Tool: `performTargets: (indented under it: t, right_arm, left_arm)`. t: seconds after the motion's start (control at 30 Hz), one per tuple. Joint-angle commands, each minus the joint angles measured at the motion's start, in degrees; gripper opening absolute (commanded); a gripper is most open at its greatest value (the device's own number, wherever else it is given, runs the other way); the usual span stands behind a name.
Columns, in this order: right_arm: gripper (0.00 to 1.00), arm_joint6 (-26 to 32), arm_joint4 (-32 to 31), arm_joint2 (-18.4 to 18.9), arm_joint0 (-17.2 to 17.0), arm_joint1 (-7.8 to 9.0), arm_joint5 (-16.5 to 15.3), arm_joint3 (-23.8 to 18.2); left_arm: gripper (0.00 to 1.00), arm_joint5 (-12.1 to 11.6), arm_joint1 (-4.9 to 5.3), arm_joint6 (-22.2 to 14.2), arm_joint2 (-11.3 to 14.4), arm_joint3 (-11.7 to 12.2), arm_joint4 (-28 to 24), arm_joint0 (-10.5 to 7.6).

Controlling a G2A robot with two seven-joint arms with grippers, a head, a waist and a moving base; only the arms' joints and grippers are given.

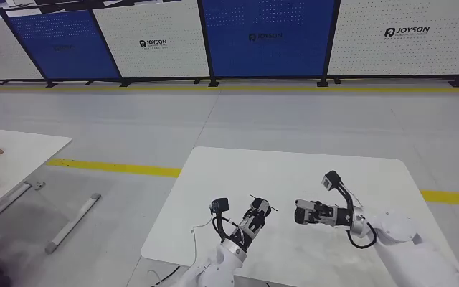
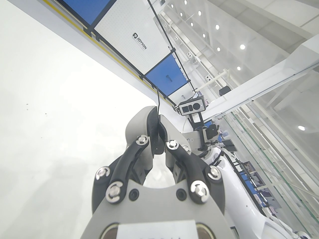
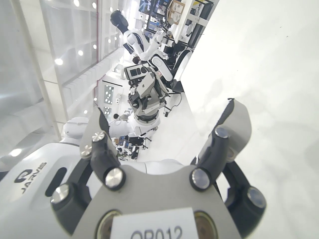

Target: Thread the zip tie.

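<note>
Zip tie (image 2: pixel 158 97) sits pinched in the left tool (image 2: pixel 157 116), whose ribbed black jaws are closed on it. Its thin, stiff black strap lies crosswise in the jaws, sticking out on both sides. Right tool (image 3: pixel 165 105) hangs near, facing it over the smooth white desk (image 1: pixel 323 172), spread wide and empty (best placed, I judge, to take the free end).

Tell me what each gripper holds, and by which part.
Left gripper pinches the zip tie along its strap, both ends sticking out beyond it. Right gripper is open, empty.
</note>
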Motion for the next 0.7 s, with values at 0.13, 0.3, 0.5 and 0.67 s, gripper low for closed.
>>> performTargets:
  t: [0.13,0.3,0.5,0.67]
  right_arm:
    - [1.0,3.71,-9.96,6.87,0.34,2.73,3.49,-4.69]
    - [1.0,8.55,-14.66,7.72,2.14,3.54,7.89,-6.41]
    - [1.0,8.55,-14.66,7.72,2.14,3.54,7.89,-6.41]
    - [1.0,8.55,-14.66,7.72,2.14,3.54,7.89,-6.41]
  left_arm:
    - [0.0,0.0,0.0,0.0,0.0,0.0,0.0,0.0]
    - [0.0,0.0,0.0,0.0,0.0,0.0,0.0,0.0]
    - [0.0,0.0,0.0,0.0,0.0,0.0,0.0,0.0]
    - [0.0,0.0,0.0,0.0,0.0,0.0,0.0,0.0]
